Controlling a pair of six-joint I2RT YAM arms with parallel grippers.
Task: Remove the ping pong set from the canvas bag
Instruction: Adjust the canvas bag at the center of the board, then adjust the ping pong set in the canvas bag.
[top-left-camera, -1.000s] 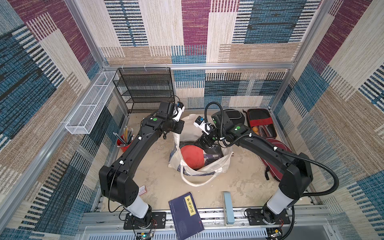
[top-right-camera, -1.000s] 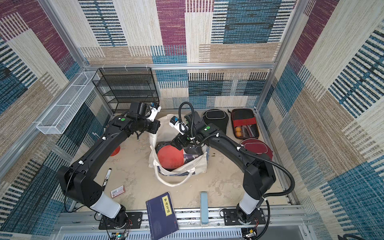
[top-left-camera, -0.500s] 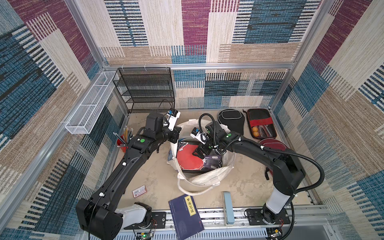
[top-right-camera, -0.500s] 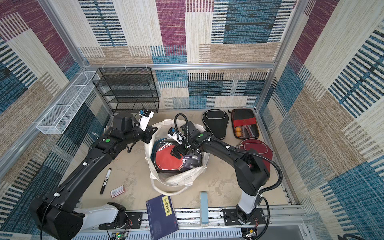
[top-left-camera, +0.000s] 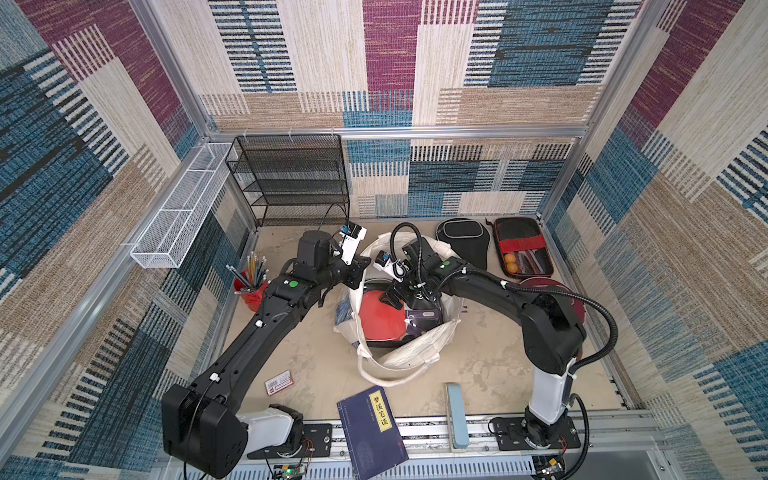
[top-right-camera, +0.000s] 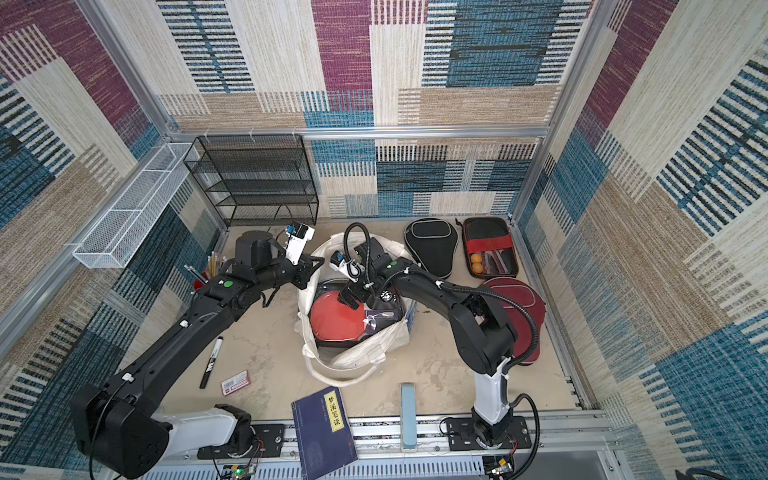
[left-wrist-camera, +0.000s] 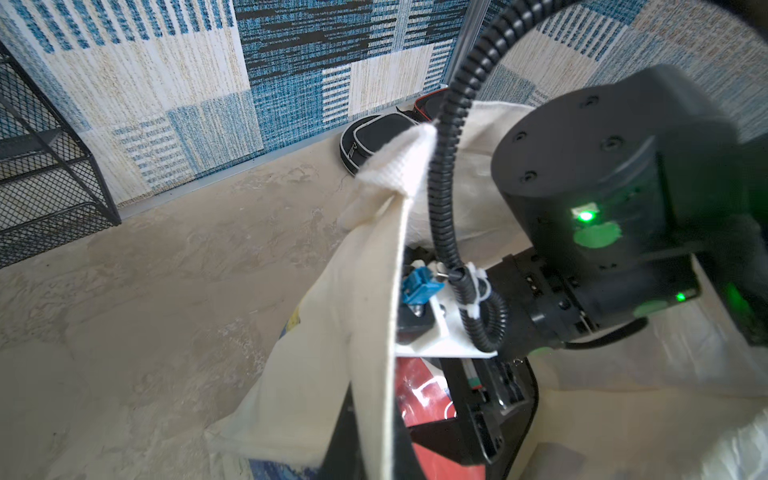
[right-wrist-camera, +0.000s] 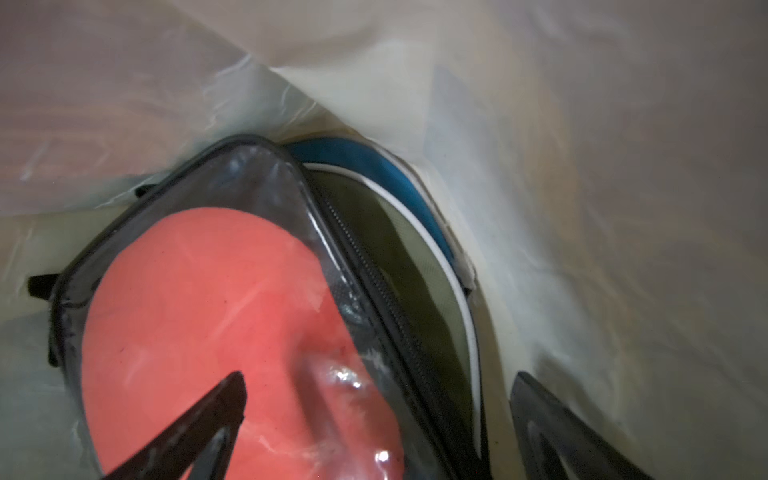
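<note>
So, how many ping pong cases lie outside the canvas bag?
3: black paddle-shaped case by the back wall, rectangular black-red case beside it, maroon paddle-shaped case under the right arm. Others may be hidden.

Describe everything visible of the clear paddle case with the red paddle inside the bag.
The clear paddle case is rectangular with rounded corners, of glossy, creased see-through plastic with black trim and a black zipper along its edge; a red paddle fills it. It lies on top inside the canvas bag, with an olive case and a blue case showing past its edge. The right gripper stands open over its zippered edge; whether it touches cannot be told.
</note>
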